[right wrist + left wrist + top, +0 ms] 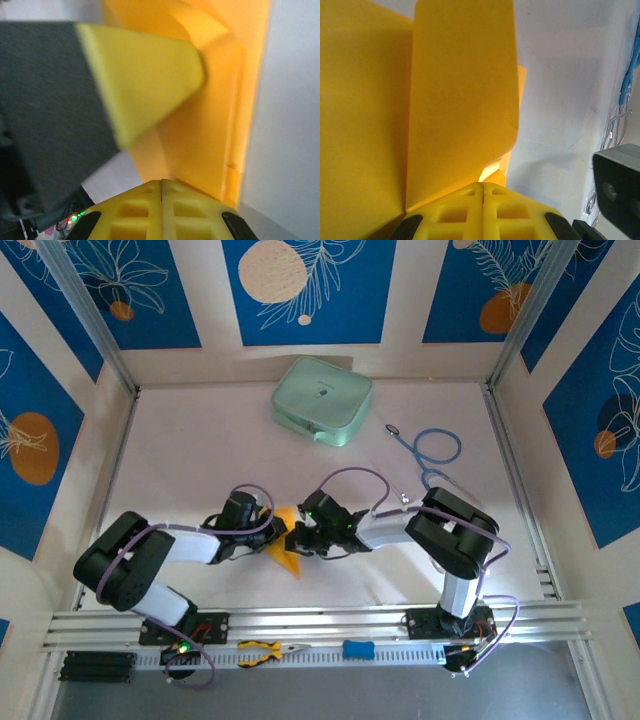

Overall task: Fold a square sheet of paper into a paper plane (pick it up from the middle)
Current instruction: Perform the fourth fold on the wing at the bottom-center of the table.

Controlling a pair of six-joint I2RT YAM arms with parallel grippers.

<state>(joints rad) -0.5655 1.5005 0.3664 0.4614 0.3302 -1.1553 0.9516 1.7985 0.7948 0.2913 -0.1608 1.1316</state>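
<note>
Paper (287, 550), orange and partly folded, sits at the near middle of the table (200, 440) between my left gripper (483, 192) and right gripper (161, 186), both pressed together and pinching it.

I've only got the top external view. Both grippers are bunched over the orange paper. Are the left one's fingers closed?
Observer: Yes. In the left wrist view the left gripper has its fingers pressed together with no gap, at the bottom edge of the sheet of paper.
Operator: Is the paper flat?
Observer: No. A folded flap stands up in front of that camera, its right edge curling.
Operator: And the other arm?
Observer: The right gripper is shut too, and one finger of the left gripper sits close in front of its tips.
</note>
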